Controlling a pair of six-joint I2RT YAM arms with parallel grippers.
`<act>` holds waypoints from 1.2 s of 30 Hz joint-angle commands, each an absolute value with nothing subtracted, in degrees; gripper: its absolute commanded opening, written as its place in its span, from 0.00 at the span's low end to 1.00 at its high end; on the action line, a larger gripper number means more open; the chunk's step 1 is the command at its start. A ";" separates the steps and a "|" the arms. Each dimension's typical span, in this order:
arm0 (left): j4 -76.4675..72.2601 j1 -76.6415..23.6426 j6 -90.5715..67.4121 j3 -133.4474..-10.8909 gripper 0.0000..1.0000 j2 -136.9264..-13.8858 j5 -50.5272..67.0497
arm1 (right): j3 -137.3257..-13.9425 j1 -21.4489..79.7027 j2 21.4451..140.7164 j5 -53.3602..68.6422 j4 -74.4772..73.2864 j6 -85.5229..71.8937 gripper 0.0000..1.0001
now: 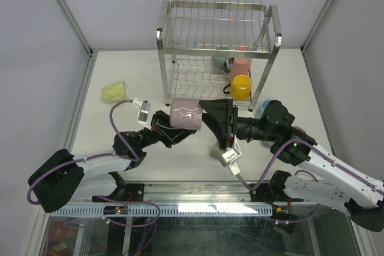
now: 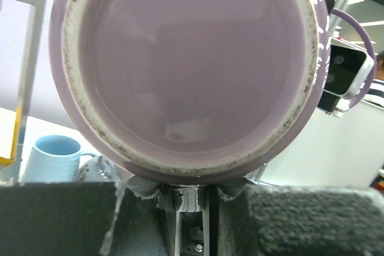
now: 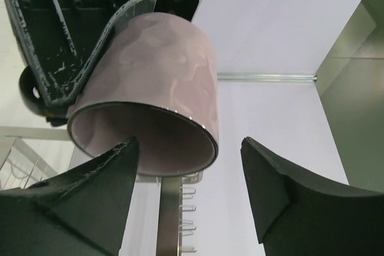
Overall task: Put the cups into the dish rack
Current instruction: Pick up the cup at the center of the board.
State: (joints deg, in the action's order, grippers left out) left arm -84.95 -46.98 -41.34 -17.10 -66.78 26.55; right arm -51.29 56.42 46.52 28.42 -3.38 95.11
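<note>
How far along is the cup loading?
Done: pink mug, yellow mug and a grey-blue mug sit on the lower tier of the dish rack. In hand: the left gripper holds a mauve mug; the right gripper is open beside it. Left: that mug, a pale green mug and a light blue mug on the table.

White shells and black joints make up the left arm [image 1: 96, 161] and right arm [image 1: 342, 169]; mauve cables [image 1: 117, 125] loop along both. The left hand has black wedge-shaped fingers [image 3: 288, 202], scuffed whitish at edges.
</note>
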 commanded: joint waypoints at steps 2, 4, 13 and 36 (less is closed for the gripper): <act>-100.06 -44.21 -39.91 -15.27 0.00 -64.35 21.47 | -52.61 54.77 44.44 24.98 -6.64 94.05 0.71; -100.06 -43.37 -39.31 -14.22 0.00 -64.53 20.27 | -52.72 54.14 44.14 21.68 -8.18 92.47 0.75; -99.75 -40.98 -35.72 -11.17 0.00 -68.12 18.35 | -56.88 51.78 46.28 11.29 -16.58 82.60 0.81; -73.83 -40.86 -15.90 -11.46 0.00 -61.10 13.04 | -84.32 36.66 76.84 12.18 -73.94 48.24 0.70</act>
State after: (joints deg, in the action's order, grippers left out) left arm -71.92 -40.82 -19.77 -9.47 -63.11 14.57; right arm -83.90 39.24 82.81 5.13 -75.55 51.88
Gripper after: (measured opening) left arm 0.134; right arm 0.698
